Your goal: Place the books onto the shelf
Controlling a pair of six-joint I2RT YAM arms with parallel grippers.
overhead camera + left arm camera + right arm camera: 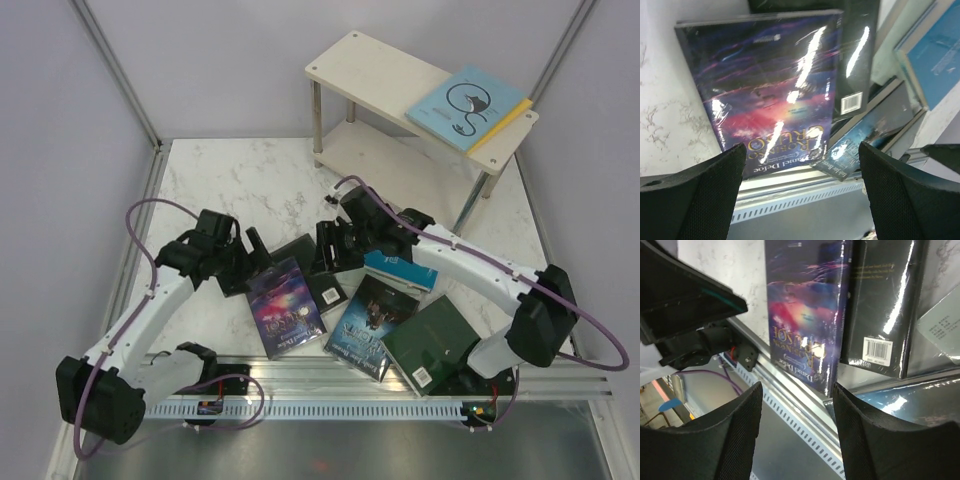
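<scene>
My left gripper [801,150] gapes wide and empty over the glossy purple galaxy book [770,95], which lies flat on the white marble table [230,180] against the black book [857,60]. My right gripper [796,387] hangs parted, holding nothing. A pale blue cat-cover book [468,105] lies on top of the cream shelf [370,65].

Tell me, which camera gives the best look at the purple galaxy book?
The left wrist view. The purple galaxy book fills most of the picture and nearly its whole cover shows, though glare streaks it. The top external view shows it whole but small. The right wrist view catches only part of the cover, cut off at the top edge.
</scene>
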